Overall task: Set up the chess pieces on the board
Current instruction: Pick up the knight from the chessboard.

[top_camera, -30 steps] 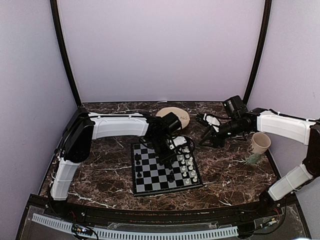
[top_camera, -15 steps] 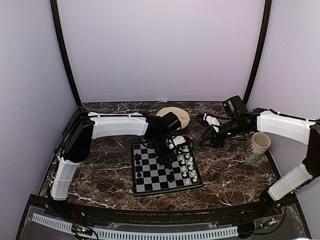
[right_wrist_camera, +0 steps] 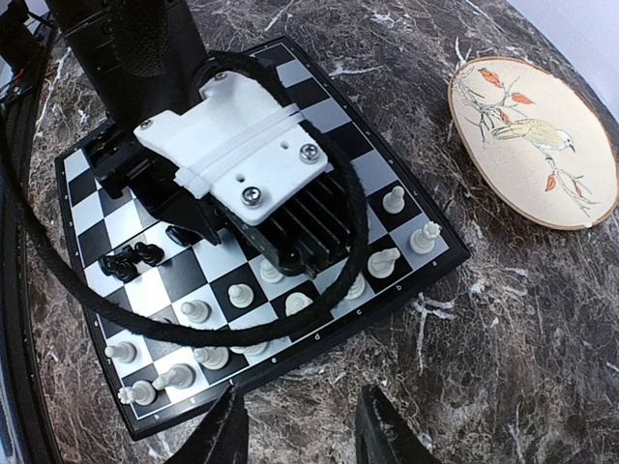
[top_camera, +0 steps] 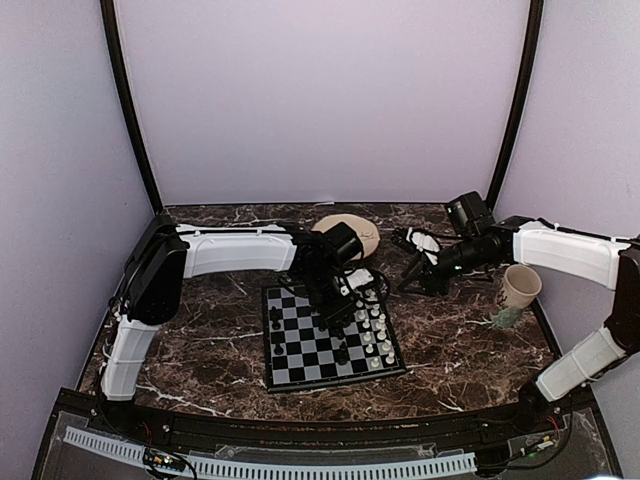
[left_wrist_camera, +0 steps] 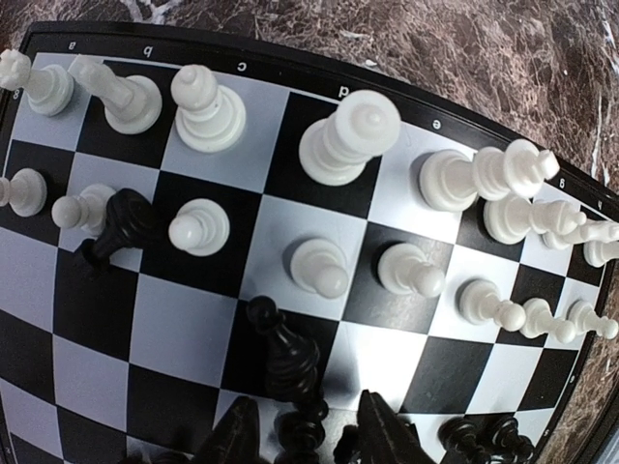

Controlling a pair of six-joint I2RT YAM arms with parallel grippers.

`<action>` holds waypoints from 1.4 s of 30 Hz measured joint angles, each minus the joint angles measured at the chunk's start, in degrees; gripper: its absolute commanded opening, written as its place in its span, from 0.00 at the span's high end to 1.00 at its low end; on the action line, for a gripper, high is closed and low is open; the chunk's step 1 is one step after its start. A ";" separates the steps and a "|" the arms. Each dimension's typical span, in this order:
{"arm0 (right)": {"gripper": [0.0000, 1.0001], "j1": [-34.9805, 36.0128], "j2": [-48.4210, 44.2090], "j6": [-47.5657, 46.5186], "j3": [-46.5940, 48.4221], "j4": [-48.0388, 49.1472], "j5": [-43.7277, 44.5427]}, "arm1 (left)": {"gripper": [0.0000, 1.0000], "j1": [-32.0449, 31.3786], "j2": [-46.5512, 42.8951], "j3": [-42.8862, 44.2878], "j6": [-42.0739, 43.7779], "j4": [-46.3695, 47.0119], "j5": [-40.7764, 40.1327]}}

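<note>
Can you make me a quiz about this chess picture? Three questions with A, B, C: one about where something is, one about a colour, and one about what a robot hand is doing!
1. Where is the cup?
A. On the table, to the right of the board.
B. In the middle of the board.
C. On the floor.

2. In the top view, what colour are the pieces lined up along the board's right edge?
A. Black.
B. White.
C. Red.

3. How is the right gripper?
A. Shut on a chess piece.
B. Shut on the cup.
C. Open, with nothing in it.

Answers: 1 A, the cup stands on the marble, off the board; 2 B, two rows of white pieces fill that edge; 3 C, its fingers stand apart with only table between them.
</note>
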 measured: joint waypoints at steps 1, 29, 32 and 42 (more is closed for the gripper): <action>0.61 0.00 0.07 -0.02 0.00 -0.02 0.00 | 0.66 0.00 0.00 0.00 -0.26 0.20 0.02; 0.62 0.00 0.48 -0.61 0.00 -0.04 0.00 | 0.71 0.00 0.44 1.01 -0.52 -0.57 -3.43; 0.62 0.00 0.68 -0.61 0.00 -0.07 0.00 | 0.73 0.00 0.55 1.27 -0.52 -0.94 -3.50; 0.62 0.00 0.72 -0.61 0.00 -0.09 -0.02 | 0.77 0.00 0.90 1.49 0.79 -0.79 -1.03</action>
